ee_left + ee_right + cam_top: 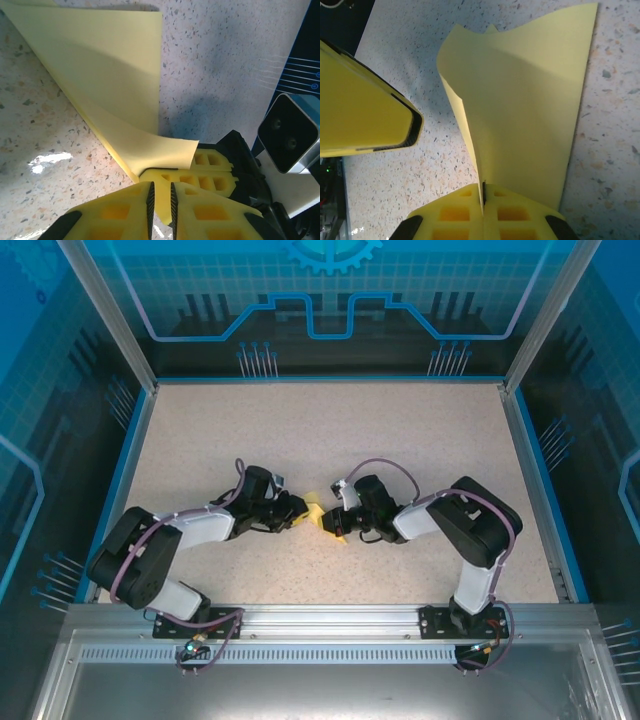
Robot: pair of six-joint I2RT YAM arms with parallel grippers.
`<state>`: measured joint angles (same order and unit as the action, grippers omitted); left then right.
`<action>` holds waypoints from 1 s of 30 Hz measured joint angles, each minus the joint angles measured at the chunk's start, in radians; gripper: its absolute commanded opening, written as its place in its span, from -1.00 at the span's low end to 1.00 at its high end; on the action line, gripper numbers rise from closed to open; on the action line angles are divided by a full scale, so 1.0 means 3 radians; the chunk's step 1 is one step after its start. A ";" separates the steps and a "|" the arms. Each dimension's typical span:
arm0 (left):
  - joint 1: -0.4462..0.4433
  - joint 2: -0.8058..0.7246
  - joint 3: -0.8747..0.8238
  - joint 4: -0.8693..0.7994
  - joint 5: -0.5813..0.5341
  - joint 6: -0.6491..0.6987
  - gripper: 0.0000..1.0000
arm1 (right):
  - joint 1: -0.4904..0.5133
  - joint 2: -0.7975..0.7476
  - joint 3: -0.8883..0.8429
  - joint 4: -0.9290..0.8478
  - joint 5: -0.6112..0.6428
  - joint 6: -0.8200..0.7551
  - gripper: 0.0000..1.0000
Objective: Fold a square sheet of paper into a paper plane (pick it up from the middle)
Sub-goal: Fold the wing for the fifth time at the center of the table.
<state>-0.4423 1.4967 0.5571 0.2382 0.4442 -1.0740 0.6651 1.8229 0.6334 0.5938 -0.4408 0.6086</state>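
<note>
Because a fold needs one edge held fast, my right hand (483, 192) is clenched on the thin pale-yellow square sheet of paper (530, 100), whose near edge runs straight into the seam between my pads. From that pinch the sheet rises and curls. Its far side lies along the speckled beige surface (615, 150), so the paper is half lifted, half resting, in the middle of the surface between my two arms.

My left hand (161, 186) sits just beside the right one, its pads only a slit apart. A bent-over corner of the sheet ends right in front of them. I cannot tell whether any paper is caught in that slit, or whether the hand counts as closed. In the right wrist view its finger (375, 115) is close to the sheet but clear of its curled edge.

I judge the work to be early. The paper shows a doubled layer and one bent corner, but no pointed dart shape yet. The next crease calls for a steady anchor from the right hand. The risk is that the thin sheet slips or buckles.
</note>
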 measured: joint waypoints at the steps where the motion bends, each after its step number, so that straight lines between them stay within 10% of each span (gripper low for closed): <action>1: -0.0009 0.0029 0.0000 0.0020 0.0009 0.0000 -0.65 | -0.0014 0.0011 0.0001 0.0001 -0.0023 0.0020 -0.97; 30: -0.0100 0.0429 0.0098 0.0295 0.0045 0.0137 -0.87 | -0.0154 0.0141 0.0080 -0.0024 -0.0309 0.0281 -1.00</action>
<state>-0.4725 1.6253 0.5865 0.3267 0.4576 -1.0328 0.6189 1.8652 0.6575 0.5865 -0.5335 0.6930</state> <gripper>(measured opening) 0.074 0.046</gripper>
